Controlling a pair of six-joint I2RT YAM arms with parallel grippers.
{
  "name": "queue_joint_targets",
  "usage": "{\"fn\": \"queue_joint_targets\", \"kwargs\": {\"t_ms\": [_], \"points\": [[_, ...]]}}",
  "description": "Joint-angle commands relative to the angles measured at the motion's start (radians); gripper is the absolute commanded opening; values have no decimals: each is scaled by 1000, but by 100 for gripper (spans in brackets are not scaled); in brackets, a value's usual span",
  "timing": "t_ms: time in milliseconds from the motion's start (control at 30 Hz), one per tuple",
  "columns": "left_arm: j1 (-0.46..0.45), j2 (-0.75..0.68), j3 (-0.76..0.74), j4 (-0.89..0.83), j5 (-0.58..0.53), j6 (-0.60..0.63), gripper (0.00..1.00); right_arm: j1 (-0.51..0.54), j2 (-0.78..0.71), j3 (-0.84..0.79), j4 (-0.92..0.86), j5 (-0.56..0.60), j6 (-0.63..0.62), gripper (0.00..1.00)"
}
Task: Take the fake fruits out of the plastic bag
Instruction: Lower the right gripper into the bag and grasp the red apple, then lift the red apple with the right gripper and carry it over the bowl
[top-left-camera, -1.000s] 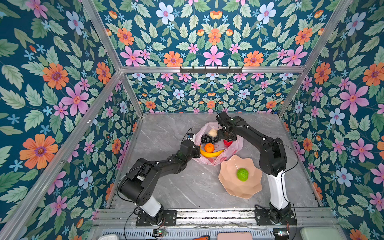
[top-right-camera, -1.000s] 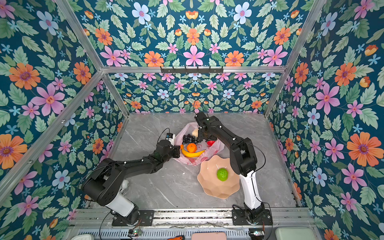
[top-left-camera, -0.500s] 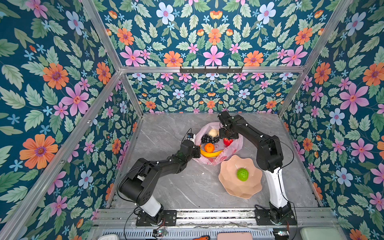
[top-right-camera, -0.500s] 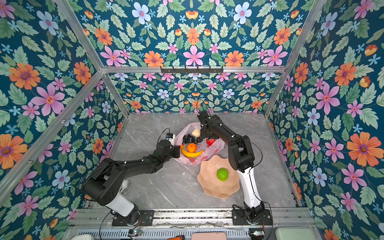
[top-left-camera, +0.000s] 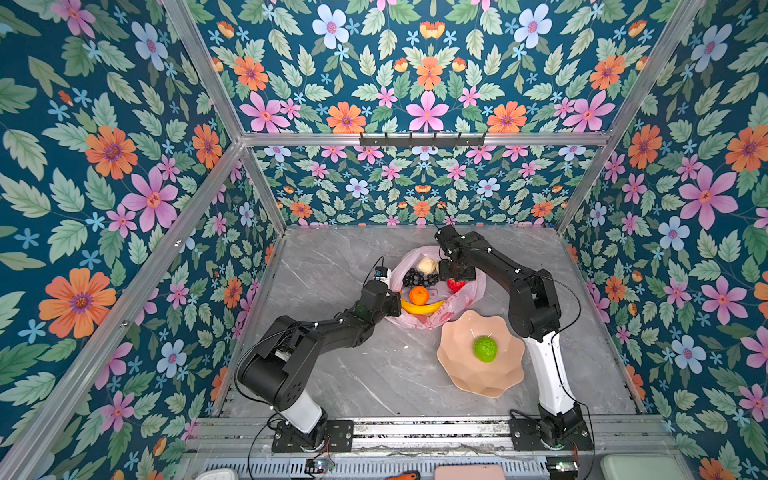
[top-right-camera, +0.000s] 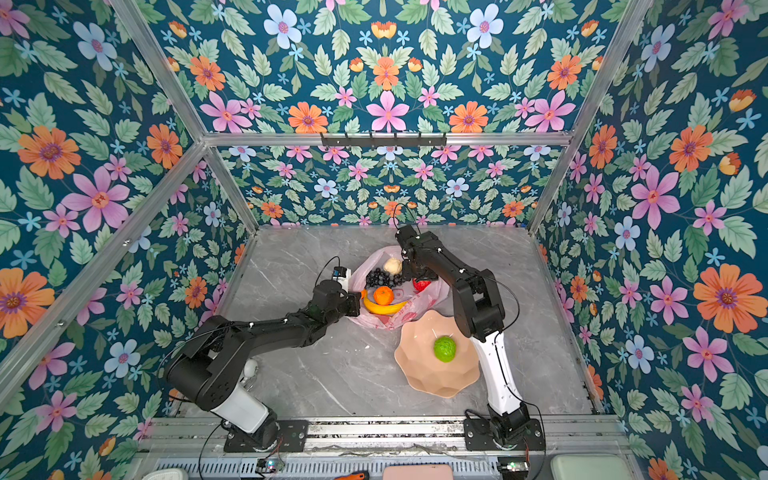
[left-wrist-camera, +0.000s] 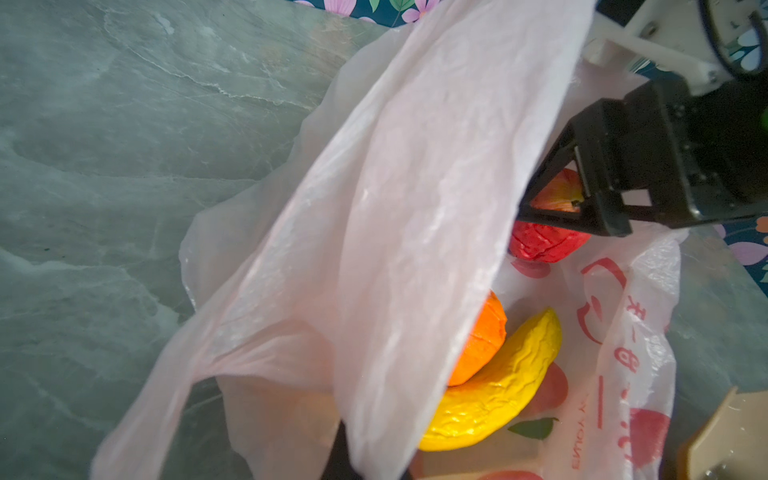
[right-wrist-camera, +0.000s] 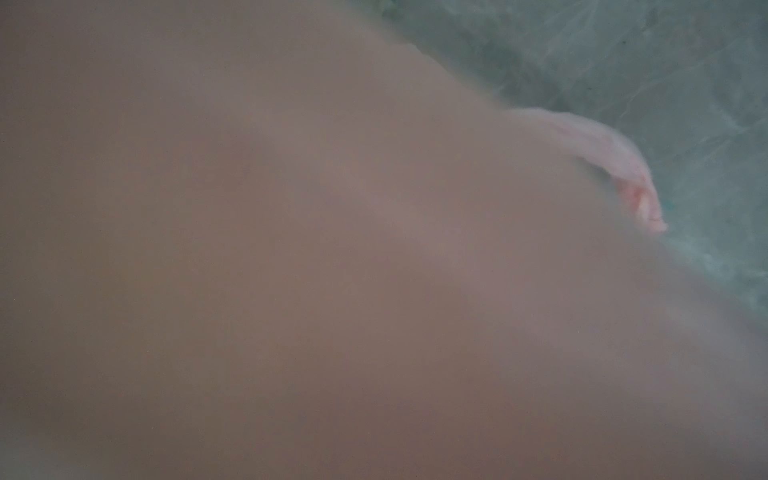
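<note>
The plastic bag (top-left-camera: 456, 305) lies open on the table in both top views. In it lie a cream piece (top-left-camera: 427, 265), grapes (top-left-camera: 419, 277), an orange (top-left-camera: 418, 295), a banana (top-left-camera: 422, 308) and a red apple (top-left-camera: 456, 285). My left gripper (top-left-camera: 394, 302) is shut on the bag's left edge and holds its film (left-wrist-camera: 415, 208) up. My right gripper (top-left-camera: 456, 275) reaches into the bag right over the apple (left-wrist-camera: 544, 245). One of its fingers (left-wrist-camera: 582, 222) crosses the apple and the other is hidden. Blurred bag film (right-wrist-camera: 291, 249) covers the right wrist view.
A peach-pink scalloped bowl (top-left-camera: 465, 376) stands on the table just in front of the bag, to the right, with a bumpy green fruit (top-left-camera: 485, 349) in it. Flowered walls close in the left, back and right sides. Both arm bases sit on the front rail.
The right gripper has shifted slightly towards the red apple inside the bag. The left gripper, the bag and the fruits have stayed where they were.
</note>
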Motion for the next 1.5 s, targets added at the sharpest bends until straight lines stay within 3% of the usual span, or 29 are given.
{"fn": "queue_joint_targets", "kwargs": {"t_ms": [0,367,867,1467], "points": [[1,3,6,10,7,4,0,-1,13,14,-11,-8,-4,76],[2,1,5,9,7,5,0,1,-4,21,-14,-35,-5,67],[2,9,9,9,8,5,0,41,-24,2,1,-89,1,66],[1,6,10,6,8,5,0,86,-167,-58,-12,-110,-12,66]]}}
